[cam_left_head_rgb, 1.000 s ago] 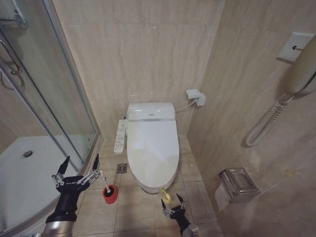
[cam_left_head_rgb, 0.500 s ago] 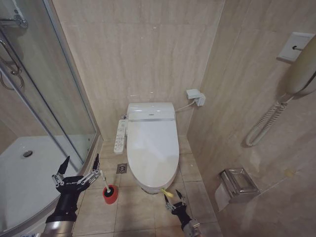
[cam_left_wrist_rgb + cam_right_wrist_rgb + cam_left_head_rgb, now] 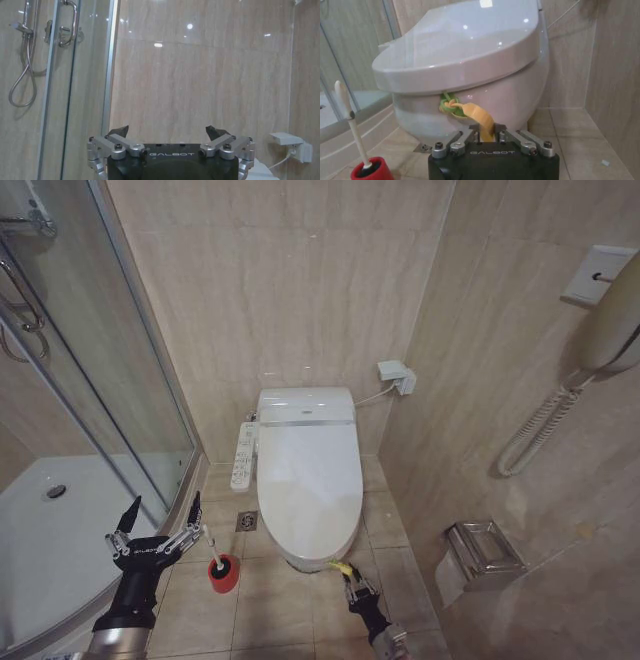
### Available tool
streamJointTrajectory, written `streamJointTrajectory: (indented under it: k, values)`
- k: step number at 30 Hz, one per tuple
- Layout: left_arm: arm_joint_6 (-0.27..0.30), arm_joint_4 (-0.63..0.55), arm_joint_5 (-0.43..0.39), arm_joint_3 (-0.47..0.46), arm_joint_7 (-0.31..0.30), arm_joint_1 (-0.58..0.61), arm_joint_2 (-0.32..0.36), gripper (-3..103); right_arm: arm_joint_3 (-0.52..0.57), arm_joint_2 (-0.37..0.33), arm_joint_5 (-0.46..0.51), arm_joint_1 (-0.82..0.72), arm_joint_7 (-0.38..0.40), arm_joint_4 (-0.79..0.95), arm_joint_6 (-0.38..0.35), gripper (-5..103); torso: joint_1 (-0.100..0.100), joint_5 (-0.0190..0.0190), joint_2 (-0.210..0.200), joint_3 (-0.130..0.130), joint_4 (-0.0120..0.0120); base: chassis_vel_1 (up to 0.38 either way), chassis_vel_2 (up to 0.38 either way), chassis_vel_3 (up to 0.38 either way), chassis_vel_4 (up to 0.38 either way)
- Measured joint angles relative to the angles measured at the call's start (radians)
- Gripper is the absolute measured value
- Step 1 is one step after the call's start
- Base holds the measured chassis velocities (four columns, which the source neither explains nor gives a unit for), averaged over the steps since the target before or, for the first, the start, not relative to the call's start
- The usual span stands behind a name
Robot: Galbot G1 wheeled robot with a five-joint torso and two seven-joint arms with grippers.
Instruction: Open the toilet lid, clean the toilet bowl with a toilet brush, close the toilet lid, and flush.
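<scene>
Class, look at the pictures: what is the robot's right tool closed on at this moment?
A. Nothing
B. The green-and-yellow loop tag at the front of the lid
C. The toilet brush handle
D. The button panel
B: the right tool pinches the yellow strip of the loop tag under the closed toilet lid.

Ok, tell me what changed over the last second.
The right gripper went from open beside the loop tag to shut on it, shifting slightly toward the toilet front. The lid is still down, the left gripper still open near the brush, which stays in its red holder.
</scene>
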Motion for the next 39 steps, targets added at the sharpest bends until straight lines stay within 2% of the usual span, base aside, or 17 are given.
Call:
streamJointTrajectory:
  k: [3,4,16,22,32,39]
  values:
    - [0.000,0.000,0.000,0.000,0.000,0.000,0.000,100,0.004,-0.005,0.008,-0.009,-0.001,0.013,-0.001,30,0.000,0.0000,0.000,0.000,0.0000,0.000,0.000,0.000,0.000]
    - [0.000,0.000,0.000,0.000,0.000,0.000,0.000,100,0.008,-0.007,0.010,-0.012,-0.002,0.016,-0.001,3,0.000,0.0000,0.000,0.000,0.0000,0.000,0.000,0.000,0.000]
    - [0.000,0.000,0.000,0.000,0.000,0.000,0.000,100,0.024,-0.011,0.045,-0.046,-0.015,0.062,-0.003,1,0.000,0.0001,0.000,0.000,0.0000,0.000,0.000,0.000,0.000]
    - [0.000,0.000,0.000,0.000,0.000,0.000,0.000,100,0.039,-0.021,0.088,-0.077,-0.020,0.134,-0.029,1,0.000,0.0001,0.000,0.000,0.0000,0.000,0.000,0.000,0.000]
    - [0.000,0.000,0.000,0.000,0.000,0.000,0.000,100,0.119,-0.092,0.183,-0.185,-0.019,0.406,-0.114,1,0.000,0.0004,0.000,0.000,0.0003,0.000,0.000,0.000,0.000]
    - [0.000,0.000,0.000,0.000,0.000,0.000,0.000,100,0.167,-0.149,0.244,-0.274,-0.010,0.563,-0.125,1,0.000,0.0005,0.000,0.000,0.0003,0.000,0.000,0.000,0.000]
